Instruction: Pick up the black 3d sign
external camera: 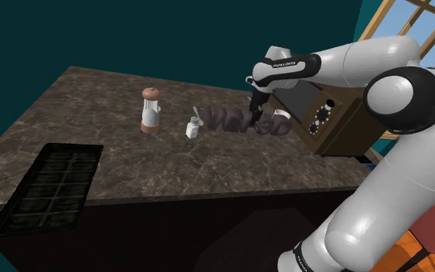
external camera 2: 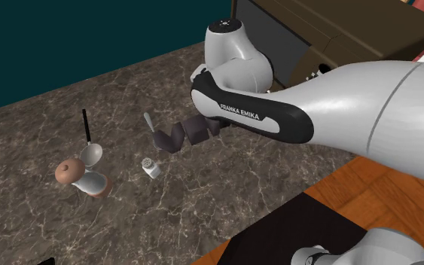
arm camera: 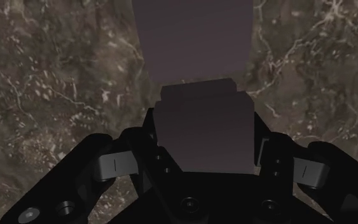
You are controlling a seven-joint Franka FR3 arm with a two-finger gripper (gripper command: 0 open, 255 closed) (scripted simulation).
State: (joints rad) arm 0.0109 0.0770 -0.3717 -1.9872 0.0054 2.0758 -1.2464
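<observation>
Gripper (arm camera: 204,153): fingers clasped on the Sign's block — both sides touching.
Sign (external camera: 229,120): dark grey — near white shaker (external camera: 193,128).

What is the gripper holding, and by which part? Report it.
The gripper clasps the dark 3D sign by one blocky letter, right of the sign's middle in the shoulder view.

You've got pretty dim renders here: the counter (external camera: 208,166) looks murky, the white arm (external camera: 397,100) catches soft highlights, and the wrist view's the gloomiest.
</observation>
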